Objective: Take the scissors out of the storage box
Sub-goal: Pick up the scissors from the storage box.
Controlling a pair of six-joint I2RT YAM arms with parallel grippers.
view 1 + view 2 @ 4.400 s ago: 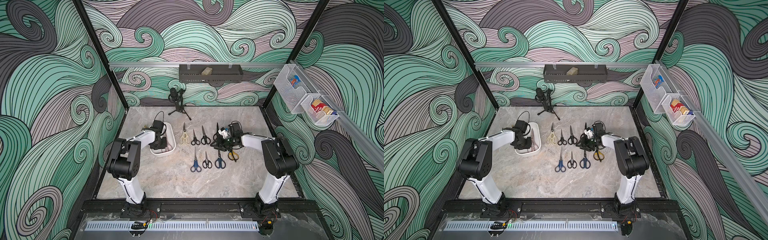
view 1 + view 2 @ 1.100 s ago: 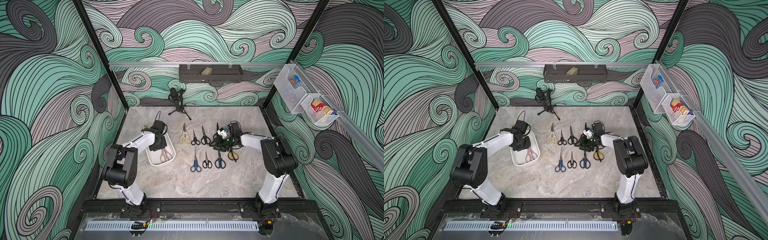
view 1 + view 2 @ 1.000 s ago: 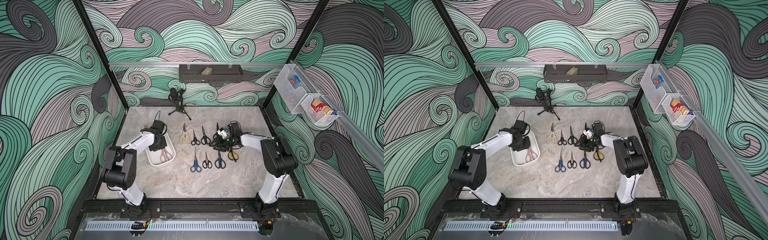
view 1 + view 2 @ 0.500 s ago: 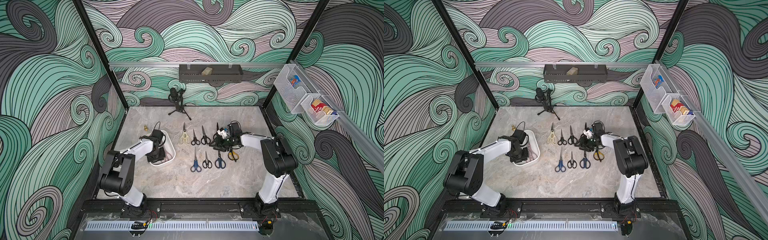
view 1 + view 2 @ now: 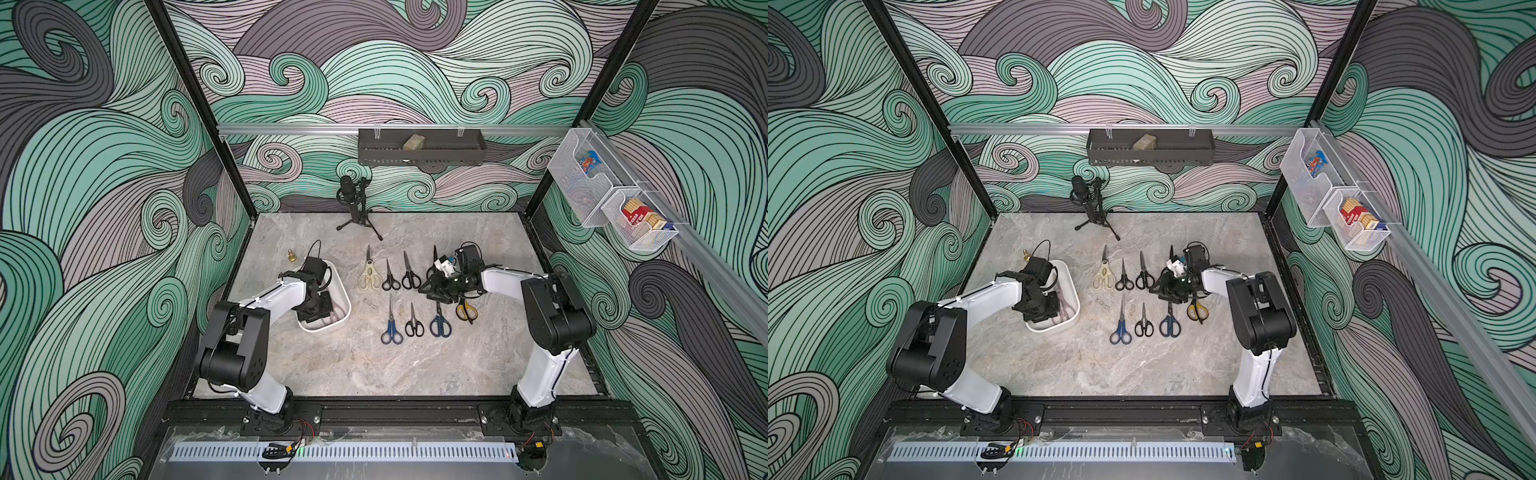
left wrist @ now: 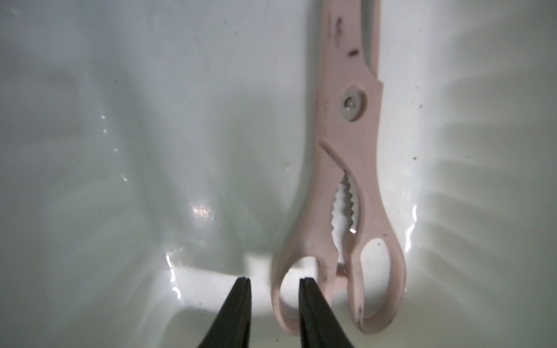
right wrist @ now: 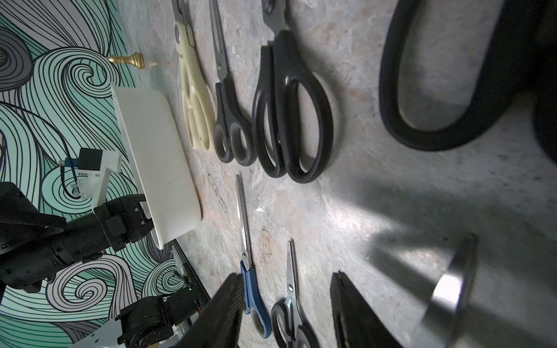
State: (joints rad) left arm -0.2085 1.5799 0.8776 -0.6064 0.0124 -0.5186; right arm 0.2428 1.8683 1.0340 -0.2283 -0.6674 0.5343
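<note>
Left gripper (image 6: 275, 280) down inside the white storage box (image 5: 344, 305). Jaws a little way apart, one finger on each side of a handle ring of the pink scissors (image 6: 349, 168), with room to spare, so not pinching it. Pink scissors flat on the floor of the box, close along one wall. Out on the grey tabletop (image 5: 374, 365), beside the box, two rows of scissors. In the far row: cream pair (image 5: 367, 270), small black pair (image 5: 389, 274), bigger black pair (image 5: 408, 270), and one more black pair (image 5: 434, 258) partly hidden under the right arm. In the near row: long blue pair (image 5: 391, 320), little black pair (image 5: 413, 320), short blue pair (image 5: 439, 320), yellow-black pair (image 5: 465, 311). Right gripper (image 7: 287, 274) low over the tabletop between the rows, jaws wide apart, holding nothing.
</note>
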